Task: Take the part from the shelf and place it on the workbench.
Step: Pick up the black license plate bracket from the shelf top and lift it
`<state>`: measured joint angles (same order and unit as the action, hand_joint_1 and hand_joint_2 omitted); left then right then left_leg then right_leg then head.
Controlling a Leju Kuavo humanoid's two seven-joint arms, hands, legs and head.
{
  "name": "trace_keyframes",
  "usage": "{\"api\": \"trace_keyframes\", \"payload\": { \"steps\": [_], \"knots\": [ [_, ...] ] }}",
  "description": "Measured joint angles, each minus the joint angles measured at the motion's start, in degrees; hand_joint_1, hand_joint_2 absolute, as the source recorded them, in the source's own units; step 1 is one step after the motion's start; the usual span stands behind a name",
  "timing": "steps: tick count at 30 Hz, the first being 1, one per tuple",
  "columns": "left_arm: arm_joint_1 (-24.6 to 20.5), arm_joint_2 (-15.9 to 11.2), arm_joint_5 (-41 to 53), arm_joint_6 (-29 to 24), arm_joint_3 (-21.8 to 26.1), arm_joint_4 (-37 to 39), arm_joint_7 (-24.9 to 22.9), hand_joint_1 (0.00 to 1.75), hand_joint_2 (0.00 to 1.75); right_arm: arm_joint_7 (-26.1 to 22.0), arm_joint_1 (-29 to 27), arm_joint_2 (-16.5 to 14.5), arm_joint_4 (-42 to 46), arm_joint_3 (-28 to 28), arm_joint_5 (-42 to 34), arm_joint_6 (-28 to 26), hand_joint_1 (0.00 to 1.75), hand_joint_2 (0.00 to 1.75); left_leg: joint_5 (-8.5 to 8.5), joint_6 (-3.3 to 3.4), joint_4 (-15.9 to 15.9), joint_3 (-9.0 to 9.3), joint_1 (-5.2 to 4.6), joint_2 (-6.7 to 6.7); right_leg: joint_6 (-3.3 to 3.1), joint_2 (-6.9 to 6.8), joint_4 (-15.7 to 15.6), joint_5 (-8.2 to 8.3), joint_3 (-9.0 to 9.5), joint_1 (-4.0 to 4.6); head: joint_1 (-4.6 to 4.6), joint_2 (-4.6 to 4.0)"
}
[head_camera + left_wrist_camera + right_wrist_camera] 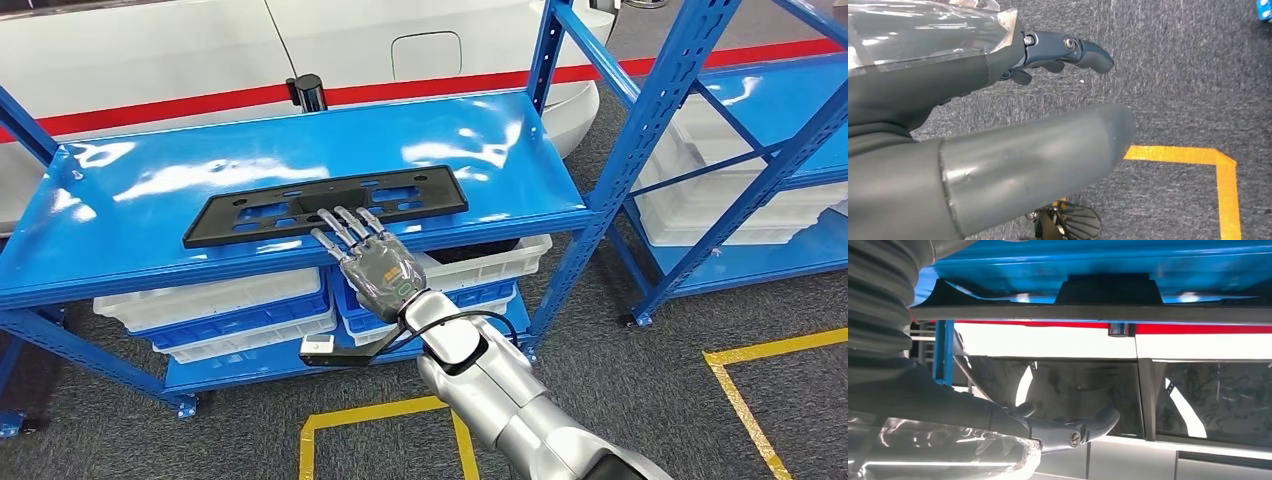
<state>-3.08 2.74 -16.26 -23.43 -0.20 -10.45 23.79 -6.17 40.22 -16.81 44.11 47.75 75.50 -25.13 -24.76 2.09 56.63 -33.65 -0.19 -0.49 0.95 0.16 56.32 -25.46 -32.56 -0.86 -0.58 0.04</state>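
Reaching forward from the lower middle of the head view, the right robot hand (377,262) is seen palm down with its fingers (345,225) spread and stretched flat, their tips held above the near long edge of the part (325,205). Nothing is gripped by it; whether the thumb is hooked under the shelf edge cannot be told. In the right wrist view the same right robot hand (1068,427) is shown just beside the shelf's front lip, with the part's dark edge (1108,290) seen against the blue surface.

The part, a long flat black plate with cut-out slots, is laid lengthwise on the top deck of the blue shelf (150,180), at 12 o'clock from the hand and close to the shelf's front edge. Stacked white bins (220,300) and blue bins (475,298) are kept on the level underneath, at 9 and 3 o'clock of the wrist.

The left robot hand (1058,55) is shown in the left wrist view above grey carpet, its dark fingers stretched out with nothing in them. Yellow floor tape (1198,156) is seen on the carpet near it.

A second blue rack (760,180) holding white trays is placed at 3 o'clock, and a white car body (180,50) with a red stripe is seen at 12 o'clock beyond the shelf.
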Motion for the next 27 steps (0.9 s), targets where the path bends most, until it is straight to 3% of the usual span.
{"api": "trace_keyframes", "payload": {
  "steps": [2, 3, 5, 7, 8, 10, 11, 13, 15, 17, 19, 21, 22, 23, 24, 26, 27],
  "knots": [
    [0.0, 0.1, 0.0, 0.0, 0.0, 0.0, -0.1, 0.00, 0.00, 0.1, 0.7, -0.5, -1.1, -0.1, 0.0, -0.3, 0.00, 1.75, 0.71, 0.74, -1.8, 1.08, 0.30, 0.18, 0.12, -0.05, 0.8, -0.37, -0.40, 0.33, 0.04, 0.00],
    [-0.1, 0.2, 0.0, 0.0, 0.0, 0.0, -0.2, 0.00, 0.00, 0.3, 1.0, -0.7, -1.7, -0.1, 0.0, -0.5, 0.00, 1.75, 1.11, 0.97, -2.6, 1.62, 0.49, 0.26, 0.02, -0.06, 2.8, -1.25, -1.41, 0.43, 0.08, 0.00],
    [-0.2, 0.3, 0.1, 0.0, 0.0, 0.0, -0.3, 0.00, 0.00, 0.5, 1.6, -0.6, -2.9, -0.3, 0.1, -0.9, 0.00, 1.75, 1.38, 1.17, -3.2, 1.98, 0.68, 0.34, -0.19, -0.05, 10.0, -4.08, -5.16, 0.19, 0.17, 0.00],
    [-0.1, 0.3, 0.1, 0.0, 0.0, 0.0, -0.4, 0.00, 0.00, 0.5, 1.7, -0.4, -4.0, -0.4, 0.1, -0.9, 0.00, 1.75, 1.24, 0.95, -3.0, 1.95, 0.77, 0.32, 0.31, -0.07, 15.5, -5.60, -8.30, -0.26, 0.22, 0.00],
    [-0.1, 0.3, 0.1, 0.0, 0.0, 0.0, -0.4, 0.00, 0.00, 0.6, 1.7, -0.3, -4.5, -0.5, 0.1, -1.0, 0.00, 1.75, 1.07, 0.69, -2.8, 1.93, 0.89, 0.31, 0.89, -0.09, 15.3, -5.11, -8.40, -0.55, 0.23, 0.00],
    [0.0, 0.4, 0.1, 0.1, 0.0, 0.0, -0.4, 0.00, 0.00, 0.6, 1.9, -0.2, -5.0, -0.6, 0.1, -1.0, 0.00, 1.75, 0.35, -0.23, -1.8, 1.77, 1.27, 0.28, 2.38, -0.21, 8.6, -2.18, -5.24, -1.18, 0.28, 0.00],
    [-0.1, 0.4, 0.1, 0.2, 0.0, 0.0, -0.4, 0.00, 0.00, 0.7, 2.0, -0.2, -5.3, -0.6, 0.1, -1.1, 0.00, 1.75, -0.22, -0.87, -1.0, 1.51, 1.36, 0.27, 2.76, -0.22, 5.2, -1.00, -3.43, -1.29, 0.38, 0.00],
    [-0.1, 0.3, 0.3, 0.2, 0.0, 0.0, -0.3, 0.00, 0.00, 0.8, 2.2, -0.2, -5.6, -0.8, 0.1, -1.2, 0.00, 1.75, -1.21, -1.81, 0.4, 1.02, 1.37, 0.27, 2.14, -0.13, 2.1, -0.16, -1.77, -1.18, 0.37, 0.00],
    [-0.1, 0.2, 0.5, 0.2, 0.0, 0.0, -0.3, 0.00, 0.00, 1.0, 2.3, -0.1, -6.0, -1.0, 0.1, -1.4, 0.00, 1.75, -1.56, -2.13, 0.8, 0.79, 1.58, 0.30, 0.79, 0.10, 2.5, -0.32, -2.01, -0.97, 0.15, 0.00],
    [-0.1, 0.2, 0.6, 0.1, 0.0, 0.0, -0.3, 0.00, 0.00, 1.0, 2.3, -0.1, -6.3, -1.1, 0.2, -1.5, 0.00, 1.75, -2.39, -2.41, 1.9, 0.33, 1.96, 0.34, 0.06, 0.24, 2.5, -0.33, -1.94, -1.06, 0.01, 0.00],
    [-0.1, 0.2, 0.6, 0.1, 0.0, 0.0, -0.2, 0.00, 0.00, 1.0, 2.3, -0.1, -6.5, -1.1, 0.2, -1.6, 0.00, 1.75, -5.15, -2.80, 6.8, -1.99, 2.10, 0.36, -0.34, 0.29, 2.5, -0.38, -1.82, -1.00, -0.15, 0.00],
    [-0.1, 0.2, 0.7, 0.1, 0.0, 0.0, -0.2, 0.00, 0.00, 1.0, 2.3, -0.1, -6.7, -1.1, 0.2, -1.6, 0.00, 1.75, -8.28, -2.96, 14.5, -6.09, 2.08, 0.35, -0.57, 0.28, 2.5, -0.51, -1.79, -0.69, -0.26, 0.00],
    [-0.1, 0.2, 0.7, 0.2, 0.0, 0.0, -0.2, 0.00, 0.00, 1.1, 2.2, -0.1, -6.8, -1.1, 0.2, -1.6, 0.00, 1.75, -8.71, -2.88, 16.9, -7.64, 2.08, 0.35, -0.67, 0.29, 2.5, -0.58, -1.76, -0.53, -0.26, 0.00],
    [-0.1, 0.2, 0.7, 0.2, 0.0, 0.0, -0.2, 0.00, 0.00, 1.1, 2.1, -0.1, -7.0, -1.1, 0.2, -1.6, 0.00, 1.75, -8.01, -2.67, 17.3, -8.20, 2.05, 0.35, -0.75, 0.32, 2.5, -0.64, -1.68, -0.37, -0.26, 0.00],
    [-0.1, 0.2, 0.7, 0.2, 0.0, 0.0, -0.2, 0.00, 0.00, 1.1, 2.1, -0.1, -7.1, -1.1, 0.2, -1.6, 0.00, 1.75, -6.28, -2.32, 15.4, -7.56, 1.98, 0.34, -0.83, 0.36, 2.5, -0.71, -1.53, -0.23, -0.27, 0.00],
    [-0.1, 0.1, 0.7, 0.2, 0.0, 0.0, -0.2, 0.00, 0.00, 1.2, 2.2, -0.2, -7.1, -1.1, 0.2, -1.6, 0.00, 1.75, -2.20, -1.28, 7.8, -4.08, 1.63, 0.38, -0.96, 0.46, 2.4, -0.85, -1.13, -0.01, -0.24, 0.00],
    [-0.2, 0.1, 0.7, 0.2, 0.0, 0.0, -0.2, 0.00, 0.00, 1.2, 2.3, -0.2, -7.1, -1.1, 0.2, -1.6, 0.00, 1.75, -1.02, -0.84, 4.6, -2.59, 1.33, 0.46, -0.95, 0.48, 2.4, -0.92, -1.03, 0.12, -0.22, 0.00]
  ]
}}
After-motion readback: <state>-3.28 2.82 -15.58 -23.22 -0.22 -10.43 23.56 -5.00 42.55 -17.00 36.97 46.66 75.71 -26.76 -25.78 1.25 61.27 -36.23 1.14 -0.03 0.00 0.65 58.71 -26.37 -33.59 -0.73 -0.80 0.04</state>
